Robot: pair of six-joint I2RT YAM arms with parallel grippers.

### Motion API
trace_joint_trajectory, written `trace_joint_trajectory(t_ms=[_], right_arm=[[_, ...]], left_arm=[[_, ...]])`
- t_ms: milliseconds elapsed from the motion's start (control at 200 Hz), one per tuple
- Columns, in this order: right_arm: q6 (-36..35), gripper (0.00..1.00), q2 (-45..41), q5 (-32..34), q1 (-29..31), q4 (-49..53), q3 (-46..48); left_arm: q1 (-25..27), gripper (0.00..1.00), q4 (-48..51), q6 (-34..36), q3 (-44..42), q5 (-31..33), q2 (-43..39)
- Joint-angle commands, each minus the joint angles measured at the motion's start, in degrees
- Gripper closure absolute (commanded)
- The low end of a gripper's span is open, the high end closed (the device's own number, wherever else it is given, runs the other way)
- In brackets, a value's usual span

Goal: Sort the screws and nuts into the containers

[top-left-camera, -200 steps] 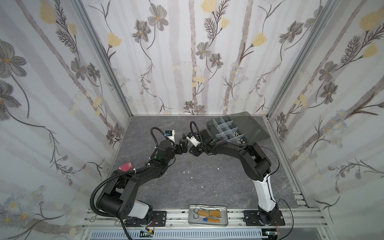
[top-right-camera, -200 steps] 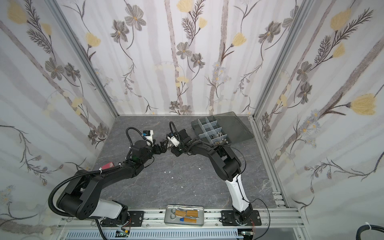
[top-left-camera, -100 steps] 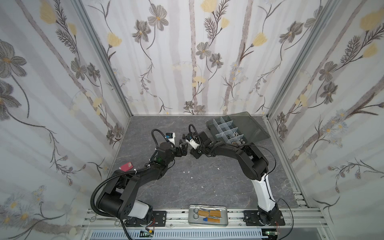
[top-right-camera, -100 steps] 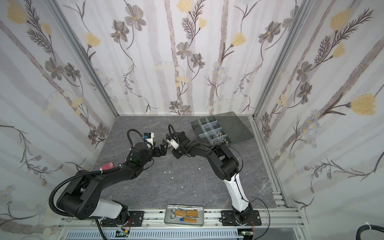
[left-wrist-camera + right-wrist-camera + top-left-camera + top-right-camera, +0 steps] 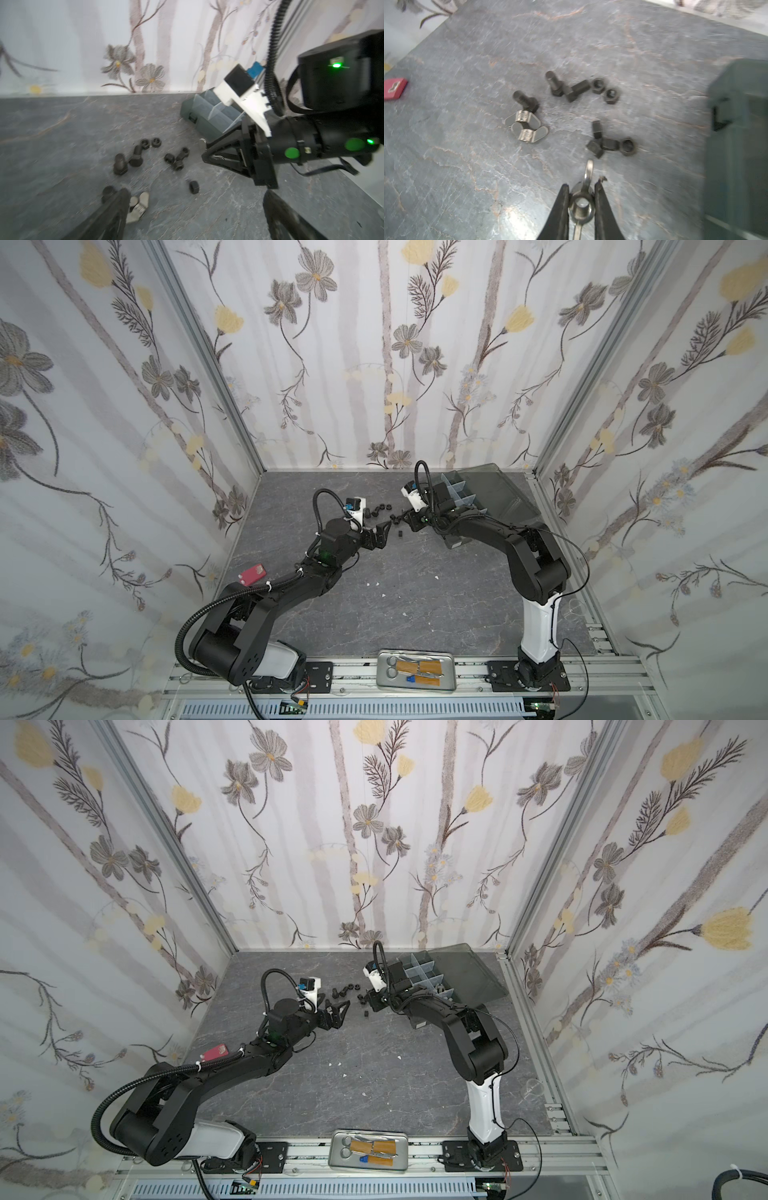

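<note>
grey veined tabletop [image 5: 415, 593], floral walls [image 5: 374, 344] | left claw [image 5: 195, 191] spread wide | right claw [image 5: 582, 184] clenched on silver wing nut [image 5: 581, 205]

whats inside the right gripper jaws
A silver wing nut, pinched at its threaded hub by the right gripper. One wing sticks out ahead; the hub's sides are covered by the fingers.

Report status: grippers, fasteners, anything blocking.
Right gripper shut on a silver wing nut. Left gripper open, empty. Black bolts and nuts loose on table; nothing blocking the organizer box.
</note>
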State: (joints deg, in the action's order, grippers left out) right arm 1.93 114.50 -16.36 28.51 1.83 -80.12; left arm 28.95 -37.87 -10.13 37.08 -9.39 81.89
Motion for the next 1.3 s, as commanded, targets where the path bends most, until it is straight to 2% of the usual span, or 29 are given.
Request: trace_joint_trajectory(t_ms=[0,75,250,395,599,644,734,784,914,1044,1184,1294], right_arm=[[2.7,0.91,-2.1,2.4,-4.6,-0.7,1.1],[2.9,0.91,-2.9,4.7,-8.7,0.3,1.5],[1.9,0.9,-0.7,7.7,-15.9,5.8,-1.7],[0.7,0.9,2.3,8.8,-17.5,7.5,-3.6],[0.8,0.86,4.8,10.8,-17.6,8.9,-5.0],[1.0,0.82,4.6,10.6,-17.5,9.1,-4.8],[1.3,0.6,3.9,10.5,-17.4,9.1,-4.3],[1.4,0.55,2.9,10.5,-17.4,9.0,-3.8],[1.7,0.53,-0.7,10.4,-16.9,8.0,-2.2],[3.0,0.53,-3.9,7.2,-15.0,7.4,-1.8],[2.5,0.52,-4.9,1.8,-7.7,3.1,-0.8],[1.8,0.52,-1.9,-0.4,-1.4,-0.5,-1.5]], left_arm=[[3.0,0.0,2.6,5.7,3.1,-1.4,2.5],[4.5,0.0,-0.8,5.1,3.0,0.6,4.9],[5.1,0.0,-5.2,1.8,5.4,-1.1,10.7],[5.4,0.0,-5.1,1.2,7.4,-1.2,12.9],[5.3,0.0,-3.5,1.7,6.9,1.5,11.6],[5.4,0.0,-3.5,2.0,6.3,2.3,11.1],[5.4,0.0,-3.4,2.3,5.3,4.2,9.9],[5.2,0.0,-3.5,2.5,4.9,5.1,9.5],[4.9,0.0,-4.2,1.8,3.9,8.5,7.9],[1.2,0.0,-7.0,-4.6,1.1,10.4,5.6],[-4.1,0.0,-7.6,-10.2,-1.7,12.1,4.1],[-6.0,0.0,-5.3,-12.2,-3.3,15.3,2.6]])
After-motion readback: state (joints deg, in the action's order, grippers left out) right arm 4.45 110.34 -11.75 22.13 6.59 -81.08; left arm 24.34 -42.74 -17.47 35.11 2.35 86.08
